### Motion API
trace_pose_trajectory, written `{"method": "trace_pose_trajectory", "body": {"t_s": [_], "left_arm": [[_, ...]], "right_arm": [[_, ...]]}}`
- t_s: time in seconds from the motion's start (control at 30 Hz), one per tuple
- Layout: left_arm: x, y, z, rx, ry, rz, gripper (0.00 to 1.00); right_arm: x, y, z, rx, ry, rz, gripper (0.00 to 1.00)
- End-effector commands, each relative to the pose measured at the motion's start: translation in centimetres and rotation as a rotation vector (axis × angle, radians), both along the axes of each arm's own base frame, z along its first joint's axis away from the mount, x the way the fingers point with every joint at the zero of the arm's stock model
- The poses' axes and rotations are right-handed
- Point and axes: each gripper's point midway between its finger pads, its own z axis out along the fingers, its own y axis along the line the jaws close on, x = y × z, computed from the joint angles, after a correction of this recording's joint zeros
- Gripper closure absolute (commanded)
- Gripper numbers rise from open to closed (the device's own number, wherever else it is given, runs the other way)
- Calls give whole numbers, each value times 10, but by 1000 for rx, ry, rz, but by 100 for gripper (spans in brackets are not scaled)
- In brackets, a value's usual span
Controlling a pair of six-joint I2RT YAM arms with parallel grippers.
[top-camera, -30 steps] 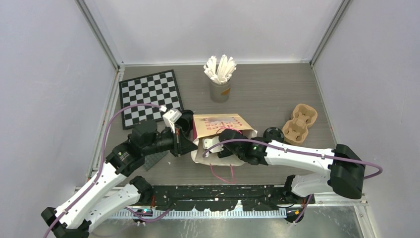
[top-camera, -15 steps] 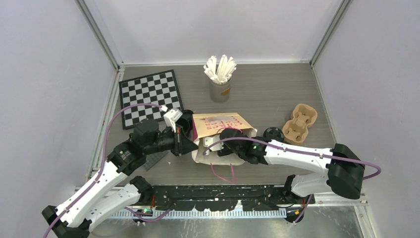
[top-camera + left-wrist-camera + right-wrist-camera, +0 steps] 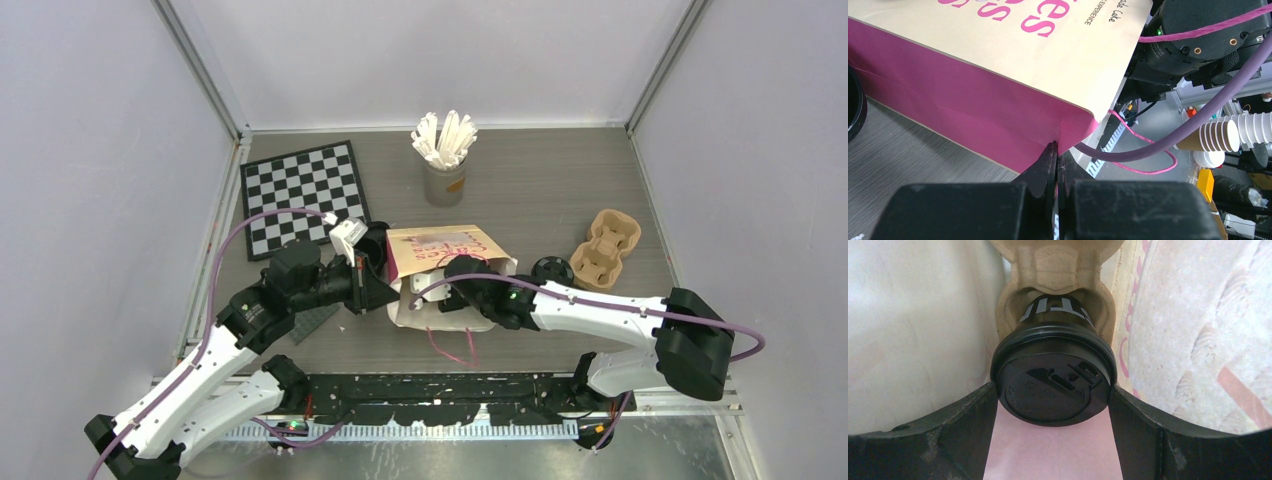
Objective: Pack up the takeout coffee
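Note:
The pink paper bag (image 3: 445, 250) lies on its side mid-table, its mouth facing the arms. My left gripper (image 3: 1056, 150) is shut on the bag's pink corner edge (image 3: 1068, 135). My right gripper (image 3: 1053, 390) reaches inside the bag, one finger against each side of the black lid of a takeout coffee cup (image 3: 1053, 385). That cup sits in a brown pulp carrier (image 3: 1058, 265) inside the bag. A second black cup (image 3: 552, 270) stands on the table right of the bag. A third (image 3: 375, 240) stands by the left gripper (image 3: 385, 292).
Another brown pulp carrier (image 3: 605, 248) lies at the right. A grey cup of white wrapped sticks (image 3: 443, 160) stands behind the bag. A checkerboard mat (image 3: 300, 195) covers the back left. The bag's pink string handles (image 3: 455, 350) trail toward the near edge.
My right wrist has edged slightly further into the bag's mouth. The left gripper keeps its hold on the bag's edge.

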Motion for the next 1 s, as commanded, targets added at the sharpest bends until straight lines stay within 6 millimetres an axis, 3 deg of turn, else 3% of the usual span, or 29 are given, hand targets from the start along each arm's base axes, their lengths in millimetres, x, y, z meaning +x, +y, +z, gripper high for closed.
{"method": "trace_pose_trajectory", "body": {"t_s": [0.0, 0.2, 0.47, 0.97], "left_arm": [[-5, -2, 11, -34, 1, -17, 100], [-4, -2, 11, -34, 2, -14, 100], [-3, -2, 13, -34, -7, -13, 100], [2, -3, 9, -23, -8, -5, 100]], "right_arm": [[-2, -12, -18, -43, 43, -15, 23], [0, -11, -14, -44, 34, -10, 20], [-1, -10, 17, -16, 20, -9, 10], [-24, -21, 39, -20, 76, 13, 8]]}}
